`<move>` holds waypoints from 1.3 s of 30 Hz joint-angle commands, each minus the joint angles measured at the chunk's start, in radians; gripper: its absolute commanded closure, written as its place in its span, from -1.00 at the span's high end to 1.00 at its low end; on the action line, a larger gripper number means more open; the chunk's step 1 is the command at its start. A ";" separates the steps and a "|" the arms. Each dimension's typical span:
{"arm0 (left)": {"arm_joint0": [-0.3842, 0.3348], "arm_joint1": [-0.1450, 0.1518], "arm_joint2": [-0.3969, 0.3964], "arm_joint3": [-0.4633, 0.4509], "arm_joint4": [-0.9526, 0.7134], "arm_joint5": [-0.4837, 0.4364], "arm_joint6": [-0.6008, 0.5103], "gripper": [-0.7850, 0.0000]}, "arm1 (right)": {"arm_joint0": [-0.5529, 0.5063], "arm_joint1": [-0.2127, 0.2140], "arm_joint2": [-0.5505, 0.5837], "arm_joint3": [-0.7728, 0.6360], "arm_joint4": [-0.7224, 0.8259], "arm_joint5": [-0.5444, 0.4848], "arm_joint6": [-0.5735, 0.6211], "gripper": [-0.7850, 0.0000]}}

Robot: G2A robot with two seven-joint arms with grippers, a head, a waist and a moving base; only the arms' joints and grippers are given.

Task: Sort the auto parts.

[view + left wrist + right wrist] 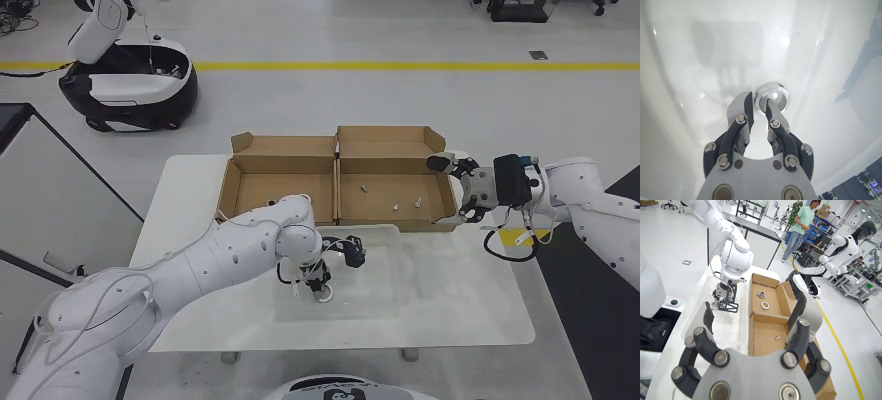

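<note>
We were at the pick-up step of the sort. Our left tool (758, 98) stood low in the clear tray (385, 300) on the worktop (470, 300). Its 2 fingers (748, 109) were apart and straddled the wall of the metal ring (772, 86), 1 inside the bore and the other just outside it. A sliver of gap showed there, so we judged the ring not yet clamped. It lay on the tray floor, right at the fingertips.

Our right tool (447, 188) hung spread and empty at the end of the 2 cardboard boxes. Ahead of it, the near box (764, 330) held a bolt (777, 337). The far box (776, 300) held a flanged hub (761, 294) and a second ring (765, 305).

Next, we judged, the left tool had to close on the wall, lift squarely, and carry the ring to the box holding its like.
</note>
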 commanded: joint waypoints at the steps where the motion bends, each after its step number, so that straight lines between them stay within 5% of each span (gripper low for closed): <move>1: 0.001 -0.003 -0.001 0.003 0.002 0.000 0.000 -0.41 | 0.000 0.000 0.000 0.000 0.000 0.000 0.000 1.00; 13: 0.005 -0.020 -0.003 0.020 0.031 0.021 -0.022 -0.50 | 0.000 0.000 0.000 0.000 0.000 0.000 0.000 1.00; 14: 0.006 -0.021 -0.004 0.023 0.032 0.024 -0.022 -0.53 | 0.000 0.000 0.000 0.000 0.000 0.000 0.000 1.00; 16: 0.007 -0.025 -0.004 0.025 0.042 0.034 -0.026 -1.00 | 0.000 0.000 0.000 0.000 0.000 0.000 0.000 1.00; 24: 0.001 -0.022 -0.031 0.010 0.051 0.044 -0.019 -1.00 | 0.000 0.000 0.000 0.000 0.000 0.000 0.000 1.00; 30: -0.008 0.004 -0.079 -0.064 0.035 0.056 -0.044 -1.00 | 0.000 0.000 0.000 0.000 0.000 0.000 0.000 1.00; 39: -0.010 0.091 -0.229 -0.249 0.010 0.080 -0.090 -1.00 | 0.000 0.000 0.000 0.000 0.000 0.000 0.000 1.00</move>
